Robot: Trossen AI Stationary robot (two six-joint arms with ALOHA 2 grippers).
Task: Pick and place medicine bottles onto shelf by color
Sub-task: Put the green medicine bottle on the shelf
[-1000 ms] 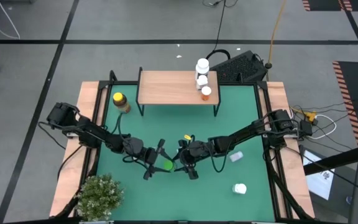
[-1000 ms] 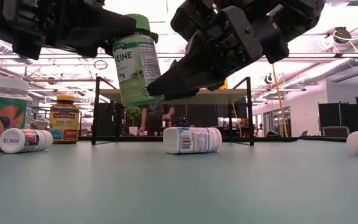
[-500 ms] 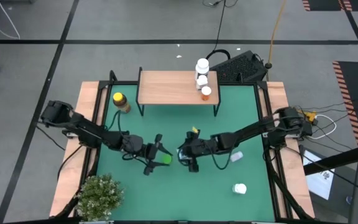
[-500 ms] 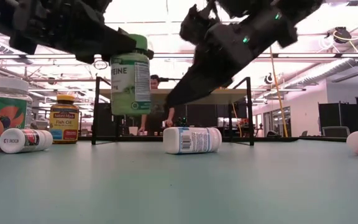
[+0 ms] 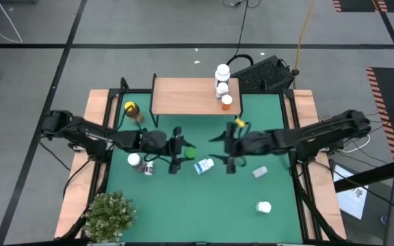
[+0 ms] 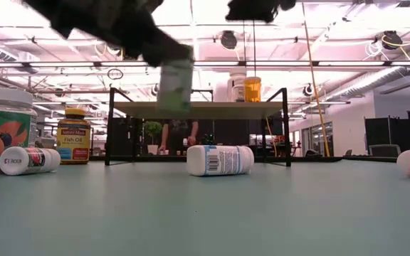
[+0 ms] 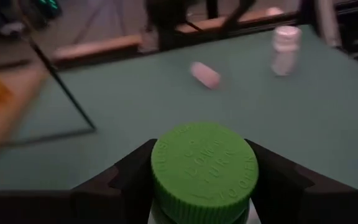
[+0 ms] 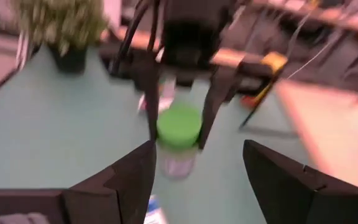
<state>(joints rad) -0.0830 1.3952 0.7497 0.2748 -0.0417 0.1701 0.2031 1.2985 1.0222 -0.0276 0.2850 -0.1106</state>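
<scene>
The left gripper [image 5: 182, 148], at the centre of the high view, has its two dark fingers [image 7: 126, 177] closed against the sides of the green-capped bottle [image 7: 202, 169], the ridged cap sitting squarely between them in the left wrist view and the bottle carried clear of the green mat [image 5: 211, 198]; in the low view the same bottle [image 6: 174, 86] hangs blurred in the upper middle of the frame, at about the level of the shelf [image 6: 201, 109] behind it. The right gripper [image 5: 225, 145], just right of centre in the high view, faces it with fingers [image 8: 120, 177] spread apart and nothing between them, the green cap showing farther off in the gap. Below and between the two grippers a white bottle [image 5: 204, 165] lies on its side on the mat, seen at centre in the low view. Two more bottles [image 5: 140, 163] rest left of it, a small white bottle on its side and a white bottle [image 5: 264, 206] lie toward the lower right, and the amber yellow-capped bottle [image 5: 132, 111] stands at the upper left beside the shelf. At the shelf's right end stand white bottles [image 5: 221, 76] and an orange one [image 5: 226, 102] with a white cap. A potted plant [image 5: 111, 213] fills the lower left corner.
</scene>
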